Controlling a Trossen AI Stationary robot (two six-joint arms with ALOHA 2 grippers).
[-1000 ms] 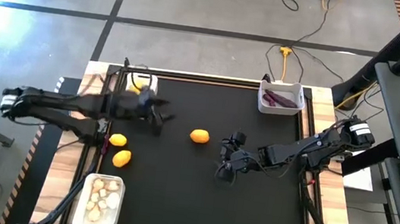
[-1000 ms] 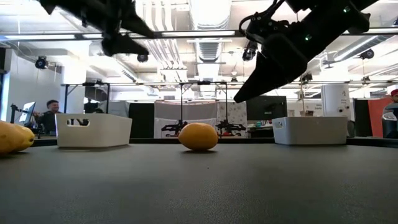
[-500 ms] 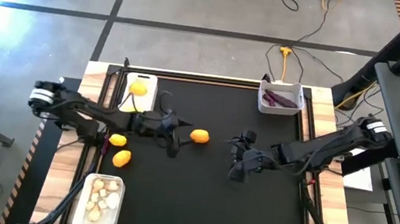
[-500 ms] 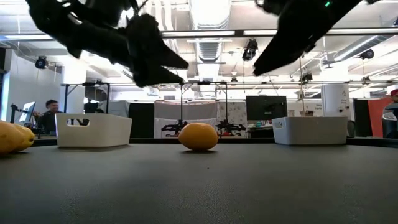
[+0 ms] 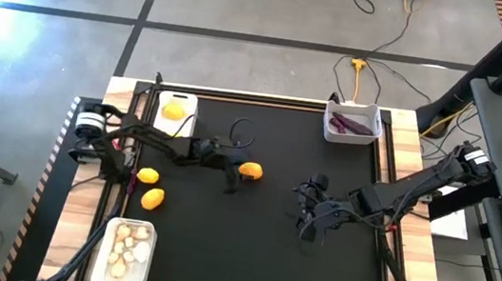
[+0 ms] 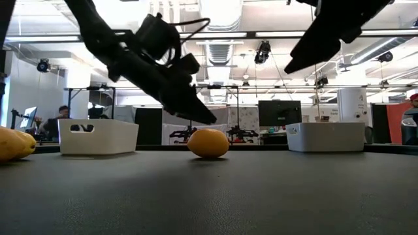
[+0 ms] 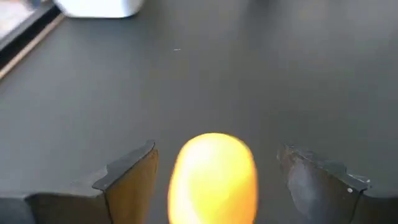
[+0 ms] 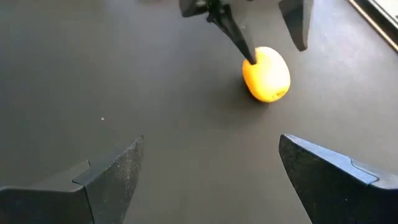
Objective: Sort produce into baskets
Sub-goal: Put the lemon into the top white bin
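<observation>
My left jaws (image 5: 235, 175) are spread wide, and the lemon (image 5: 250, 170) I want sits right in front of them, in the gap. In the left wrist view the lemon (image 7: 213, 177) shows between my two fingers (image 7: 132, 174), with bare desk on both sides of it, so I do not think I am touching it yet. In the low view the jaws hang just above and beside the fruit (image 6: 208, 142). I think I need to go a little lower and forward, then squeeze. The lemon looks a bit longer one way than the other, but I cannot tell for sure which way it points to my fingers.

My left arm is much the nearer one. My right jaws (image 5: 311, 215) are spread wide too, holding nothing, and they wait well apart from the lemon, out over the middle of the desk (image 5: 245, 265).

Around the lemon the black desk is bare, so I have room to lift. The basket (image 5: 174, 115) with one lemon in it sits near the far left corner, and I think that is where this one goes. Two more lemons (image 5: 149, 188) lie by the left edge, close to my arm, so I should not swing low there. The basket of purple pieces (image 5: 353, 123) is at the far right, and the basket of whitish lumps (image 5: 127, 253) is near the front left.
</observation>
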